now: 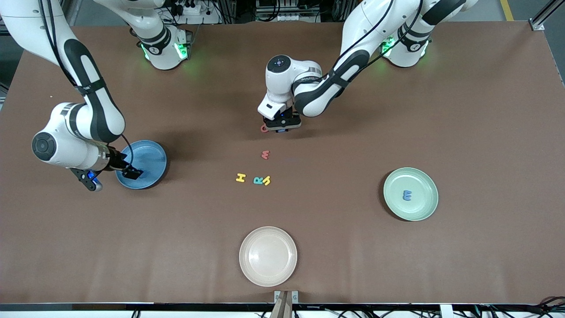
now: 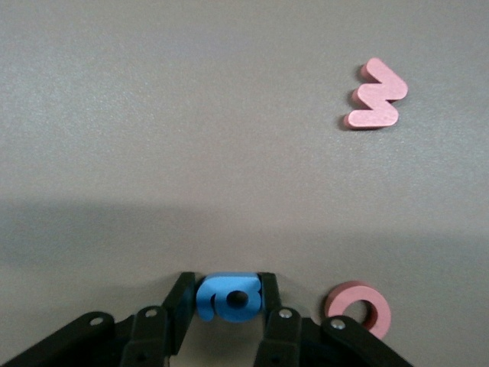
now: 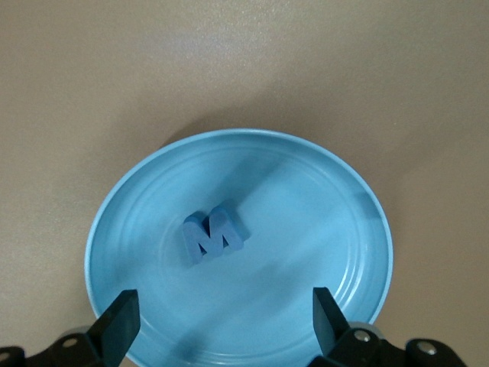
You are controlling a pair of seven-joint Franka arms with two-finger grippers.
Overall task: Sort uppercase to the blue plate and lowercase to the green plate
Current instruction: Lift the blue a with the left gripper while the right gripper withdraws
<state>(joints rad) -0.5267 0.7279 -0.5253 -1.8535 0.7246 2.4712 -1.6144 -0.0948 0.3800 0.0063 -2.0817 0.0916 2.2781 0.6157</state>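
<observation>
My left gripper [image 1: 282,126] is down at the table's middle, its jaws pressed against both sides of the blue lowercase a [image 2: 229,297], seen in the left wrist view [image 2: 225,286]. The red O [image 1: 264,128] [image 2: 359,308] lies right beside it. Nearer the front camera lie the red m/w [image 1: 265,154] [image 2: 376,95], yellow H [image 1: 240,177], teal R [image 1: 258,180] and small yellow h [image 1: 266,180]. My right gripper [image 1: 132,172] [image 3: 221,321] hangs open over the blue plate [image 1: 150,154] [image 3: 306,222], where the blue M [image 3: 214,235] lies. The green plate [image 1: 421,181] holds a small blue m [image 1: 407,194].
A cream plate [image 1: 268,256] sits near the table's front edge, nearer to the front camera than the loose letters. The green plate is toward the left arm's end of the table, the blue plate toward the right arm's end.
</observation>
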